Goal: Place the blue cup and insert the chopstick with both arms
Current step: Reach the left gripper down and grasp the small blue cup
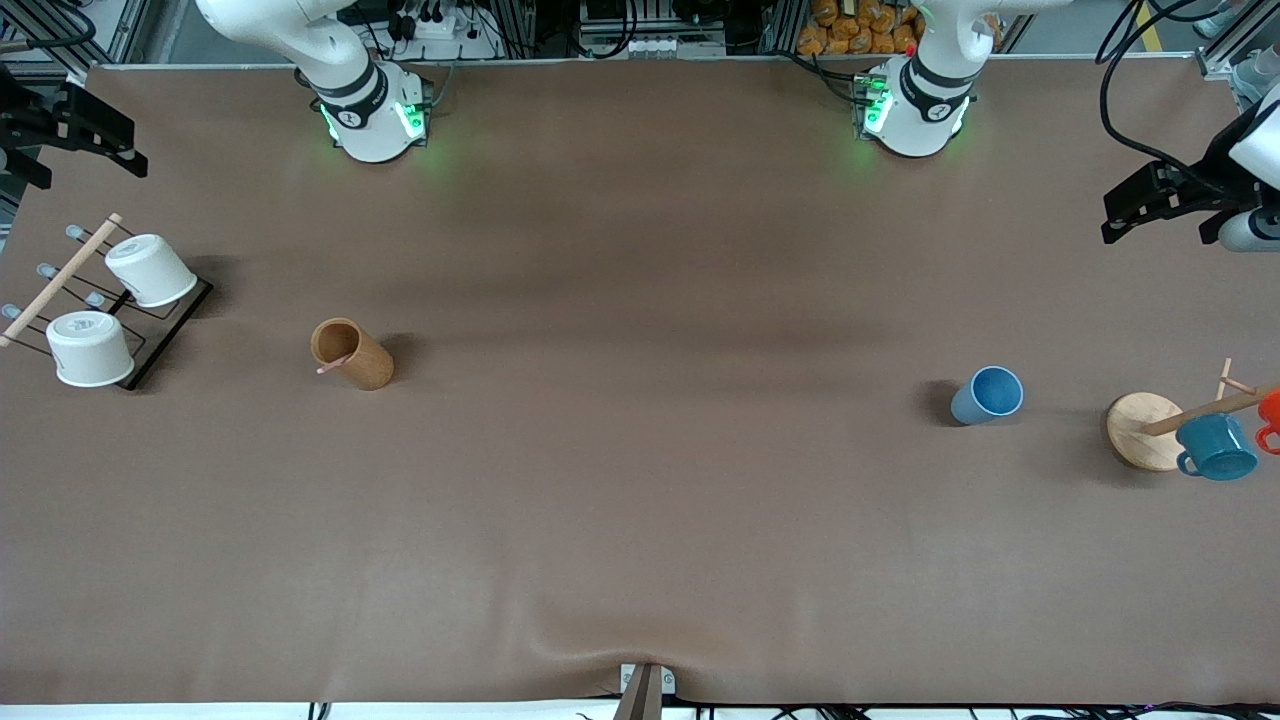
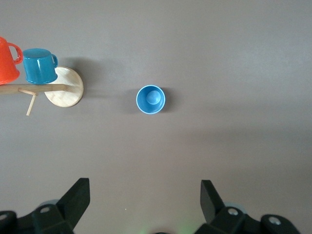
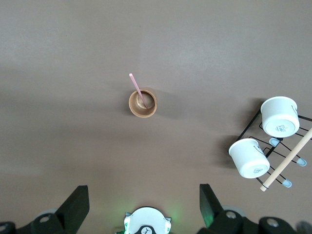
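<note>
The blue cup (image 1: 988, 395) stands upright and empty toward the left arm's end of the table; it also shows in the left wrist view (image 2: 150, 99). The pale pink chopstick (image 1: 333, 365) leans inside a brown wooden cup (image 1: 350, 353) toward the right arm's end; both also show in the right wrist view, the chopstick (image 3: 136, 87) sticking out of the wooden cup (image 3: 143, 103). My left gripper (image 2: 145, 196) is open and empty, high above the table near the blue cup. My right gripper (image 3: 144, 202) is open and empty, high above the table near the wooden cup.
A black wire rack (image 1: 170, 335) with two white cups (image 1: 150, 270) and a wooden dowel sits at the right arm's end. A mug tree with a round wooden base (image 1: 1135, 430) holds a teal mug (image 1: 1215, 447) and an orange mug (image 1: 1270, 415) at the left arm's end.
</note>
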`<state>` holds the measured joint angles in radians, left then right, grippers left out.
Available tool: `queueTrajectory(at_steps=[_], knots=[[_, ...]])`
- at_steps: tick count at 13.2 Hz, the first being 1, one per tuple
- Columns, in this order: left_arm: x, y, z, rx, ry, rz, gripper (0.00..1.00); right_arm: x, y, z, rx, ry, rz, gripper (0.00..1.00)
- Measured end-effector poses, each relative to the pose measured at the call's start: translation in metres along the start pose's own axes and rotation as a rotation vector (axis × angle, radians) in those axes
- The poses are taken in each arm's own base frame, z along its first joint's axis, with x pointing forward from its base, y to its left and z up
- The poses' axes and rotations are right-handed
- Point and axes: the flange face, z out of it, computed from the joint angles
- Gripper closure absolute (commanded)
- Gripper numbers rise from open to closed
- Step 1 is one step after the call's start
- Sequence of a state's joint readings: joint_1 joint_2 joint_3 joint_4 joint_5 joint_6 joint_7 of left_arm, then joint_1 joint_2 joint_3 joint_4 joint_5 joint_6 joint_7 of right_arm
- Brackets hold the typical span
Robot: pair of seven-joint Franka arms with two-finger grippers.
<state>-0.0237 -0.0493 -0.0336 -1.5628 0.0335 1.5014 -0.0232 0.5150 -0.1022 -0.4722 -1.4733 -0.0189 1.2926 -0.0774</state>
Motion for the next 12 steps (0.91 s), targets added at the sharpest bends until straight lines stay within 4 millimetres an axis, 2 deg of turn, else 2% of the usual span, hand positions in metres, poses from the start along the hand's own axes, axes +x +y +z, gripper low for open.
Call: queueTrajectory(at_steps=[4,6,7,9,10,12], knots=[[0.001,-0.001,0.002,0.000,-0.003,-0.002,0.00,0.000,0.000,0.000,-0.002,0.000,0.000,0.00],[0.010,-0.001,0.018,0.000,-0.035,-0.001,0.00,0.000,0.000,0.000,-0.003,-0.001,0.001,0.00],[0.018,0.000,0.036,0.000,-0.067,0.000,0.00,0.000,0.000,0.000,-0.004,-0.001,0.001,0.00],[0.042,-0.001,0.085,-0.001,-0.119,-0.005,0.00,-0.002,0.002,-0.001,-0.014,0.001,0.015,0.00],[0.055,-0.008,0.116,-0.003,-0.125,-0.023,0.00,-0.003,0.005,-0.002,-0.020,0.002,0.026,0.00],[0.071,-0.035,0.183,-0.008,-0.115,-0.069,0.00,-0.004,0.013,-0.002,-0.023,0.002,0.044,0.00]])
